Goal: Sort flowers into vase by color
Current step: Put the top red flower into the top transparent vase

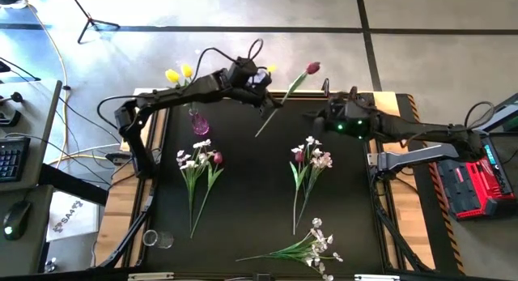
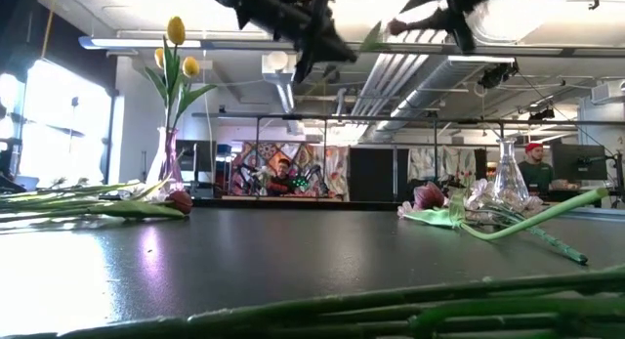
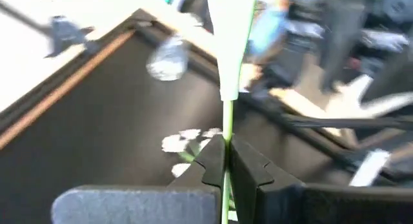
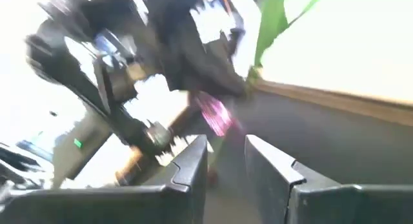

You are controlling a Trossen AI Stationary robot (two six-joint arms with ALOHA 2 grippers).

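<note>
Red tulip (image 1: 312, 68) beyond low view

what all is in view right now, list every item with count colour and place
held tulip: one, dark red, green stem clamped in left gripper above table's far edge
vase: one, clear with pink tint, far left of table, holding yellow tulips, three in low view
flower bunches: white blossoms with dark red tulips, one left-centre, one right-centre
white spray: one, near edge
small glass: one, clear, near-left corner
flask: one, clear, low view right
table: black
left gripper: shut on stem
right gripper: far right, empty, parted
</note>
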